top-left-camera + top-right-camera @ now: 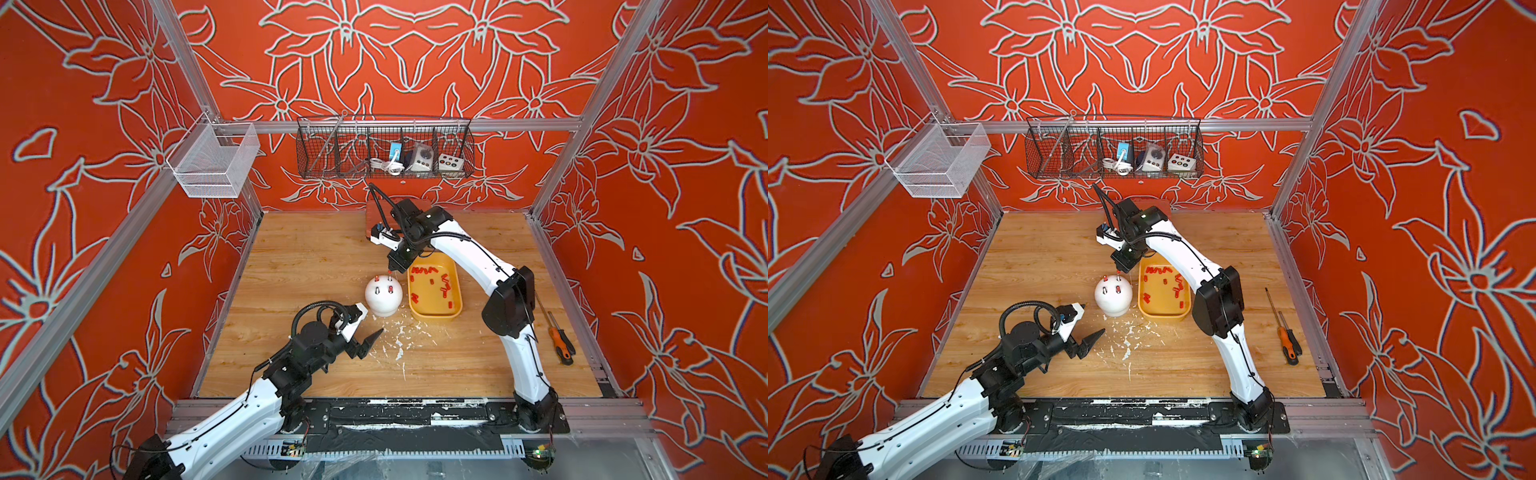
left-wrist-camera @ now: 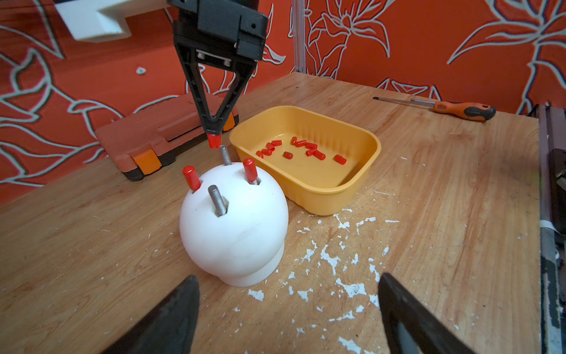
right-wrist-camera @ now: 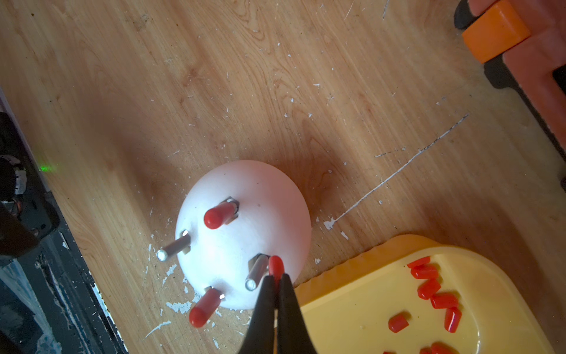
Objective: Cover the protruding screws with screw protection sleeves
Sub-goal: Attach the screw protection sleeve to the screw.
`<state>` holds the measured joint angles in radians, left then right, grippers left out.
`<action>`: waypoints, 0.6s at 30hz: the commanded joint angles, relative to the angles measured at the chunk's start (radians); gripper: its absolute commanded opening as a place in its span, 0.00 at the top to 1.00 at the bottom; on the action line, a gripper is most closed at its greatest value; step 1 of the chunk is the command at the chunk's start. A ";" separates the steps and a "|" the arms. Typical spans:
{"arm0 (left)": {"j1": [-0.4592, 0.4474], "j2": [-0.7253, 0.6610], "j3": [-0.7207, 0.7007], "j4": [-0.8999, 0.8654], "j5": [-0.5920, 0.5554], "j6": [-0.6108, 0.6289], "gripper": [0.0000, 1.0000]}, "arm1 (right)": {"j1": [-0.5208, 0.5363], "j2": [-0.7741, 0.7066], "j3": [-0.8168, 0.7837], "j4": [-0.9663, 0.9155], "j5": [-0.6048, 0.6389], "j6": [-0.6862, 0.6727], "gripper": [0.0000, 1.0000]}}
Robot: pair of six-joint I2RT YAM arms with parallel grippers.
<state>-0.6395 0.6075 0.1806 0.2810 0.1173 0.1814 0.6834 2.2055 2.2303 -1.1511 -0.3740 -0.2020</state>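
The right gripper point(image 2: 213, 132) pinches a red sleeve point(image 2: 214, 141) just above a bare screw point(image 2: 225, 154) on the white dome point(image 2: 232, 226), seemingly not touching it. In the yellow tray point(image 2: 321, 199) lie spare sleeves point(image 2: 306, 148). The left gripper point(image 1: 372, 321) stands spread near the dome.

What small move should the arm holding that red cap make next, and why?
Probably a slight sideways nudge of the right tool so its red cap sits squarely over the bare screw, before pressing down. The cap hangs close above that screw's tip but a little to one side; the right wrist view shows it beside the tip, not over it.
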 commanded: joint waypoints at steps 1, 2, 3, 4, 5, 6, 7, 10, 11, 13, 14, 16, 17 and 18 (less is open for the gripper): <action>0.006 -0.004 0.003 0.020 -0.004 0.006 0.11 | 0.004 -0.040 0.011 -0.015 0.006 0.000 1.00; 0.006 -0.005 0.003 0.019 -0.006 0.006 0.11 | 0.004 -0.047 0.011 -0.019 0.003 -0.003 1.00; 0.006 -0.007 0.002 0.020 -0.007 0.006 0.11 | 0.005 -0.053 0.010 -0.023 0.004 -0.003 1.00; 0.006 -0.008 0.001 0.018 -0.008 0.006 0.11 | 0.005 -0.057 0.010 -0.027 0.004 -0.002 1.00; 0.006 -0.011 0.001 0.016 -0.010 0.006 0.12 | 0.006 -0.062 0.010 -0.034 0.004 -0.005 1.00; 0.006 -0.015 0.000 0.017 -0.011 0.006 0.12 | 0.009 -0.067 0.010 -0.039 0.004 -0.007 1.00; 0.006 -0.017 0.000 0.016 -0.011 0.006 0.11 | 0.012 -0.072 0.007 -0.042 0.004 -0.008 1.00; 0.006 -0.018 -0.001 0.016 -0.015 0.007 0.11 | 0.020 -0.088 -0.004 -0.042 0.008 -0.007 1.00; 0.006 -0.018 -0.003 0.016 -0.015 0.007 0.12 | 0.019 -0.091 -0.010 -0.040 0.009 -0.005 1.00; 0.006 -0.018 -0.002 0.017 -0.015 0.007 0.11 | 0.022 -0.097 -0.015 -0.041 0.010 -0.003 1.00; 0.006 -0.018 -0.001 0.016 -0.015 0.007 0.12 | 0.023 -0.097 -0.016 -0.044 0.009 -0.003 1.00; 0.006 -0.021 -0.002 0.017 -0.015 0.007 0.12 | 0.025 -0.095 -0.019 -0.047 0.018 -0.005 1.00; 0.006 -0.022 -0.001 0.015 -0.016 0.007 0.11 | 0.025 -0.092 -0.023 -0.047 0.025 -0.005 1.00; 0.006 -0.023 -0.002 0.014 -0.016 0.007 0.12 | 0.025 -0.091 -0.026 -0.047 0.031 -0.005 1.00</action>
<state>-0.6395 0.5961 0.1806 0.2802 0.1062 0.1818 0.7013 2.1353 2.2292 -1.1679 -0.3702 -0.1997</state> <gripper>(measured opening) 0.885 0.052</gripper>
